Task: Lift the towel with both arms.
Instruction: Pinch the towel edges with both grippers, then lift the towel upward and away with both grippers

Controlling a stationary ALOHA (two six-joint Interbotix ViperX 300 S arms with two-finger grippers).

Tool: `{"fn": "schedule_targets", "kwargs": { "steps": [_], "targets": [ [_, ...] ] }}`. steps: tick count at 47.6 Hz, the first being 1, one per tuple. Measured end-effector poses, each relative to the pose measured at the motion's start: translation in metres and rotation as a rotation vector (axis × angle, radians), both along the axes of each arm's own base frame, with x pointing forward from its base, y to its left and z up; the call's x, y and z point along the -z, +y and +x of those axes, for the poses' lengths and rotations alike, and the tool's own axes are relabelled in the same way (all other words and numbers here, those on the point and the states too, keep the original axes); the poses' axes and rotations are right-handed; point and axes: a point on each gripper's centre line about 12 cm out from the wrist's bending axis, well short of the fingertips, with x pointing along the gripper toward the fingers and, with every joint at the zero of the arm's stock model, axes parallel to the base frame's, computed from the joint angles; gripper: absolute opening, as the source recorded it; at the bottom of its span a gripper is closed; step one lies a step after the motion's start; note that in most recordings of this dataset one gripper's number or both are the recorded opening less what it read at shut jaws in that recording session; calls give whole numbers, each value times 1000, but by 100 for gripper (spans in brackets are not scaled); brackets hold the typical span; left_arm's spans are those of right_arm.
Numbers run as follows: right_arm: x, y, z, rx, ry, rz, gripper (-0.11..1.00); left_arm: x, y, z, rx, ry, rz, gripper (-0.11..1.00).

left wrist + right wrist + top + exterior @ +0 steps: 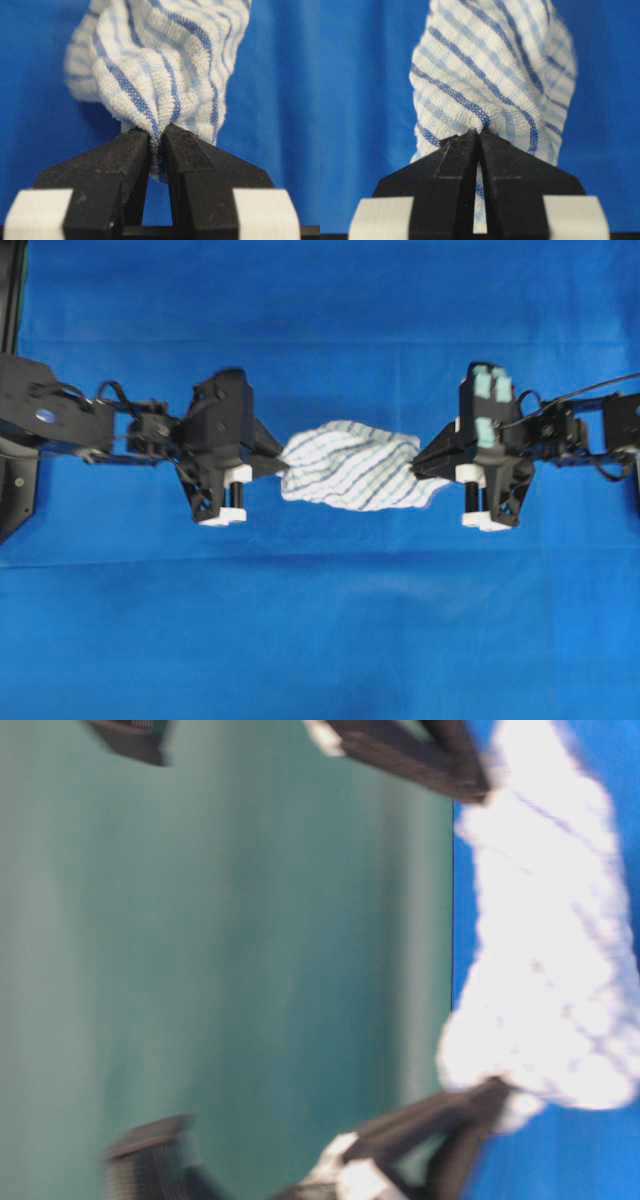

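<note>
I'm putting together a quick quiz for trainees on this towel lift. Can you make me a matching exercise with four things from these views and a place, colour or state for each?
Column 1:
1. towel
2. left claw
3. right claw
4. table cover

Column 2:
A. plain blue, spread under everything
B. shut on the towel's left end in the overhead view
C. white with thin blue stripes, bunched between the two claws
D. shut on the towel's right end in the overhead view

Pairs: 1-C, 2-B, 3-D, 4-A
</note>
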Motion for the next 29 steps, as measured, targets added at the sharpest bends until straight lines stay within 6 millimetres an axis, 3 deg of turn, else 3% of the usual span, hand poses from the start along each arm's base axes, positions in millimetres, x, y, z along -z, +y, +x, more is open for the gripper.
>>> {"fn": "schedule_targets", "kwargs": {
  "steps": [18, 29],
  "targets": [
    [-119, -11, -10, -7, -142, -74, 2, -112, 7, -29, -21, -130, 4, 6],
    [-176, -15, -12, -5, -198, -136, 2, -182, 9, -47, -26, -212, 10, 6]
  ]
}}
